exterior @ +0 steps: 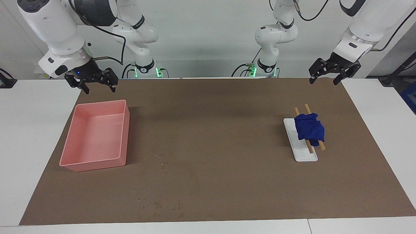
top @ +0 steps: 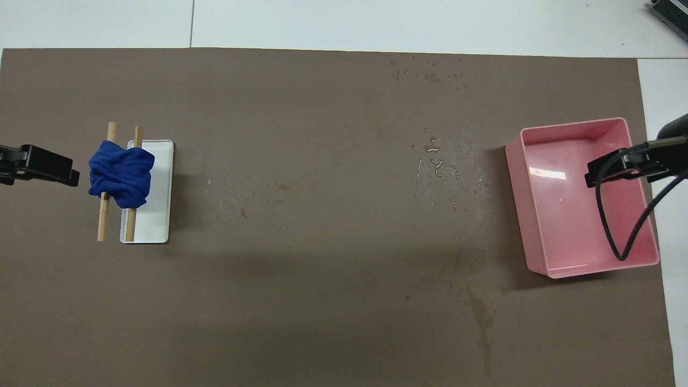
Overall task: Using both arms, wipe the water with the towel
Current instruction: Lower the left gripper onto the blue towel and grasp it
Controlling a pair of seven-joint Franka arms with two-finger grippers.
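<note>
Blue towel (exterior: pixel 309 129) on sticks | water (top: pixel 438 164) glistens overhead only | both end effectors wide, raised.

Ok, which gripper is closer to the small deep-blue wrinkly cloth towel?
Left. The left gripper hangs at the towel's end of the table, above the mat's edge; the right gripper is by the pink tray.

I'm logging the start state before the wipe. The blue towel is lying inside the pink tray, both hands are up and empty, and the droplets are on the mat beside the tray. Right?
Not quite. The towel is not in the pink tray; it is draped over two wooden sticks on a white tray at the left arm's end, as the facing view shows. The left hand and right hand are up and empty, and the water lies beside the pink tray.
</note>
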